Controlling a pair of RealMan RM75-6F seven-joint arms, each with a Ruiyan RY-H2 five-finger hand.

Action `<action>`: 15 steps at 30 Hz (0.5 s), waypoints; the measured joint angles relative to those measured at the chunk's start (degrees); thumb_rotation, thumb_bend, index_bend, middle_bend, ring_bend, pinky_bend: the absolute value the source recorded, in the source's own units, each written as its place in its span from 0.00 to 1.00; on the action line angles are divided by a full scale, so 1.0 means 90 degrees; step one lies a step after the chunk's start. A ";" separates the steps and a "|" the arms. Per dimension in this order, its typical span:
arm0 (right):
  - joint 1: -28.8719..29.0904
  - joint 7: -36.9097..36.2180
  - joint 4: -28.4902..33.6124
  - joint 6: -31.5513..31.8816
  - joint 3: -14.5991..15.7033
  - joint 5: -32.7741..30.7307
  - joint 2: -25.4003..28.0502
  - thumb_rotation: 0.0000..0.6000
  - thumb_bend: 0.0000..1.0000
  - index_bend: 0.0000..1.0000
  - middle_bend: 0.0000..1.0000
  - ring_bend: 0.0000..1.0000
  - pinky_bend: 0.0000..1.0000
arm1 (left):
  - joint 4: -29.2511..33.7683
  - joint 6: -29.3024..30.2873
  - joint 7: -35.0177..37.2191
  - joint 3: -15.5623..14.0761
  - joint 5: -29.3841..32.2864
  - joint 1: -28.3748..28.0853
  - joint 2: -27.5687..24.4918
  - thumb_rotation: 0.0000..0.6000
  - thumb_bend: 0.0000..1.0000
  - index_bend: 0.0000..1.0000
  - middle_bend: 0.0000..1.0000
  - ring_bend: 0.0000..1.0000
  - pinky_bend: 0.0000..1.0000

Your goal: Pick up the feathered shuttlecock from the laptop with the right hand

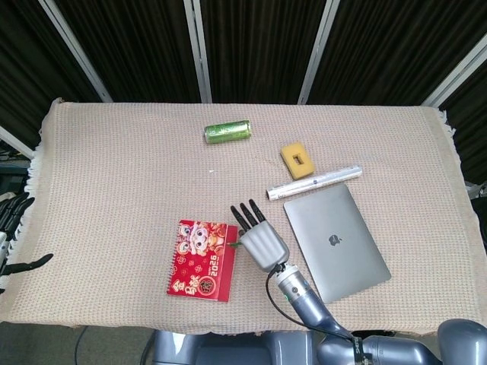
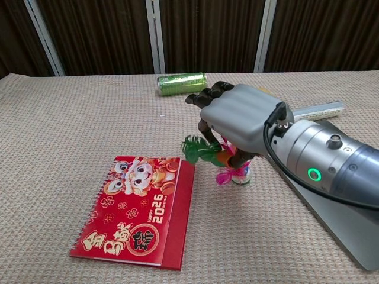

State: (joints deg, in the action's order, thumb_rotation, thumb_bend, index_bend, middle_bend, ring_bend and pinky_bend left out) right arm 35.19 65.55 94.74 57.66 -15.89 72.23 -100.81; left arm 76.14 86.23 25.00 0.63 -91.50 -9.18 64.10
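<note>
My right hand (image 1: pixel 260 243) (image 2: pixel 240 121) grips the feathered shuttlecock (image 2: pixel 216 157), whose green, orange and pink feathers stick out under the fingers in the chest view. The hand is raised above the cloth, between the red calendar (image 1: pixel 202 260) and the grey laptop (image 1: pixel 336 242), clear of both. In the head view only a green feather tip (image 1: pixel 234 245) shows beside the hand. The laptop lid is bare. My left hand (image 1: pixel 11 228) sits at the far left edge of the table, fingers spread, holding nothing.
A green can (image 1: pixel 227 132) lies on its side at the back. A yellow sponge (image 1: pixel 297 160) and a silver tube (image 1: pixel 313 182) lie just behind the laptop. The tan cloth (image 1: pixel 114 175) covers the table.
</note>
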 measured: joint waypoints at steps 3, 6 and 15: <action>0.0118 0.0160 0.0115 -0.0038 -0.0101 -0.0277 0.0131 1.00 0.46 0.13 0.00 0.00 0.00 | 0.0035 -0.0001 -0.0063 -0.0003 -0.0013 -0.0005 0.0009 0.94 0.08 0.00 0.00 0.00 0.00; 0.0196 0.0379 0.0336 -0.0013 -0.0147 -0.0535 0.0285 1.00 0.44 0.03 0.00 0.00 0.00 | 0.0054 0.0012 -0.0102 -0.0006 -0.0033 -0.0007 0.0026 0.94 0.08 0.00 0.00 0.00 0.00; 0.0185 0.1140 0.1597 0.0569 -0.0054 -0.0936 0.0879 1.00 0.35 0.00 0.00 0.00 0.00 | 0.0076 -0.0029 -0.0126 -0.0046 -0.0089 -0.0034 0.0024 0.94 0.08 0.00 0.00 0.00 0.00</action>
State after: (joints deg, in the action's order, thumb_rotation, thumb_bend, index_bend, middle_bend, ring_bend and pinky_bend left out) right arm 36.86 75.81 109.11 62.78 -16.38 63.80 -92.90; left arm 76.82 85.97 23.86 0.21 -92.30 -9.48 64.32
